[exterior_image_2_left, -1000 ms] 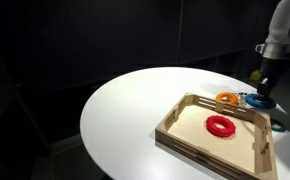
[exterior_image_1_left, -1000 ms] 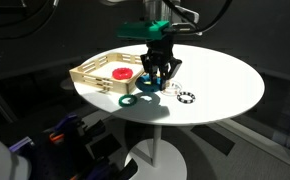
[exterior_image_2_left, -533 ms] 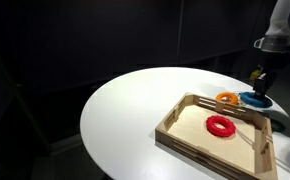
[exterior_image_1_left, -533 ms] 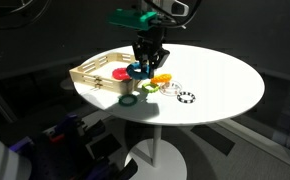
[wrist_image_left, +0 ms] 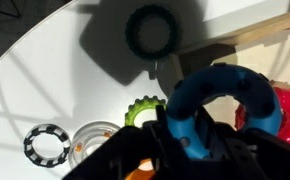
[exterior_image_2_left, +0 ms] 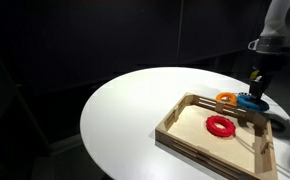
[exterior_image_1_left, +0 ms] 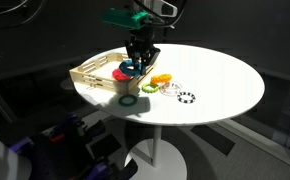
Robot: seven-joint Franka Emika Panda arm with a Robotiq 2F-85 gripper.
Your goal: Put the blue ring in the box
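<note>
My gripper [exterior_image_1_left: 137,58] is shut on the blue ring [exterior_image_1_left: 131,69] and holds it in the air over the near edge of the box [exterior_image_1_left: 90,72]. In an exterior view the gripper [exterior_image_2_left: 255,85] hangs above the box's far corner with the blue ring [exterior_image_2_left: 251,102] under it. The box [exterior_image_2_left: 185,140] is a shallow light wooden tray with a red ring [exterior_image_2_left: 220,124] inside. In the wrist view the blue ring [wrist_image_left: 225,98] sits between my dark fingers [wrist_image_left: 190,140], with the box's wooden side [wrist_image_left: 267,34] and the red ring [wrist_image_left: 287,105] at the right.
On the round white table [exterior_image_1_left: 225,75] lie a thin dark green ring [exterior_image_1_left: 129,100], an orange ring [exterior_image_1_left: 162,78], a clear ring [exterior_image_1_left: 150,88] and a black-and-white ring [exterior_image_1_left: 186,97]. The wrist view also shows a light green toothed ring [wrist_image_left: 143,108].
My gripper has risen from the table with the blue ring in it and moved toward the box, from beside the loose rings to over the box's edge.
</note>
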